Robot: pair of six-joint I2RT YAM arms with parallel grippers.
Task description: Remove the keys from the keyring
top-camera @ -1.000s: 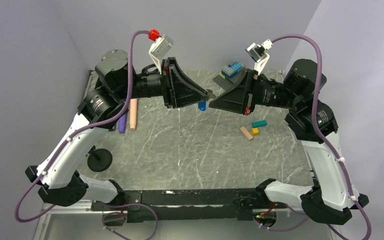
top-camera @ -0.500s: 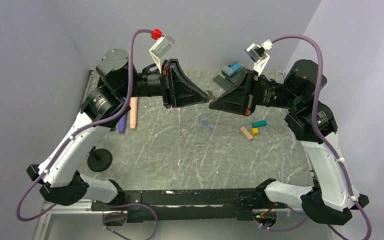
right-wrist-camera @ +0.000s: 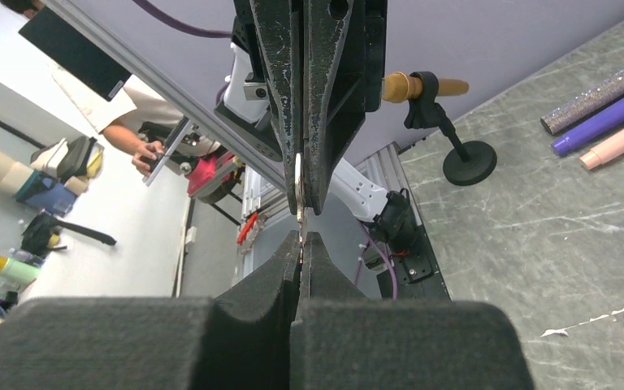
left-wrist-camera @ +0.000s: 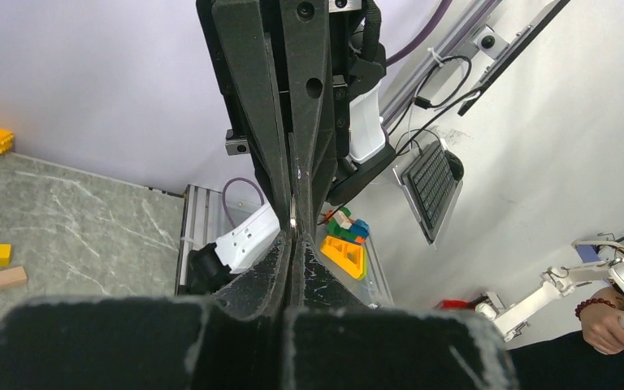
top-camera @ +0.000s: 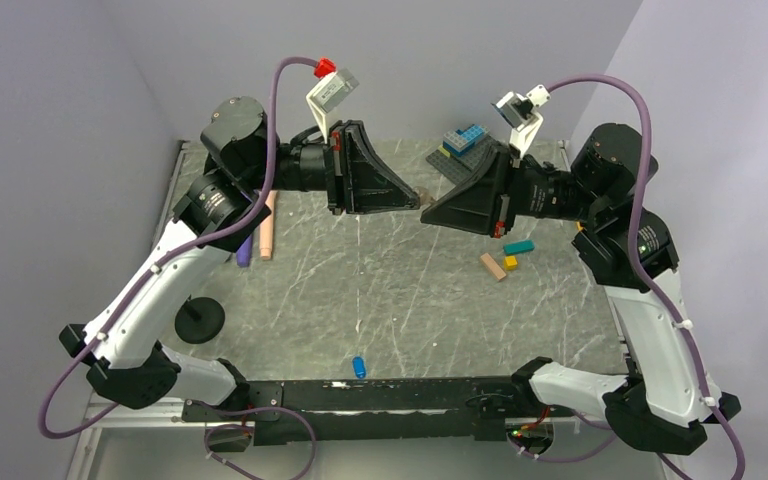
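The keyring [top-camera: 422, 194] is a tiny silvery ring held in the air between my two gripper tips, above the far middle of the table. My left gripper [top-camera: 415, 195] and right gripper [top-camera: 428, 208] meet tip to tip, and both are shut on the ring. The ring's thin metal edge shows in the left wrist view [left-wrist-camera: 293, 213] and in the right wrist view [right-wrist-camera: 298, 183]. The blue key [top-camera: 359, 366] lies loose on the table near the front edge, far from both grippers.
A teal brick [top-camera: 519, 246], a yellow brick [top-camera: 510, 262] and a tan brick [top-camera: 492, 266] lie at the right. A grey baseplate with blue bricks [top-camera: 462, 145] stands at the back. Pink [top-camera: 266, 228] and purple [top-camera: 244, 245] rods and a black stand [top-camera: 200, 320] are at the left.
The blue key came off the ring, fell to the table and slid to the front edge. The left gripper has just closed on the ring and the right one stays shut on it; the left arm has risen slightly.
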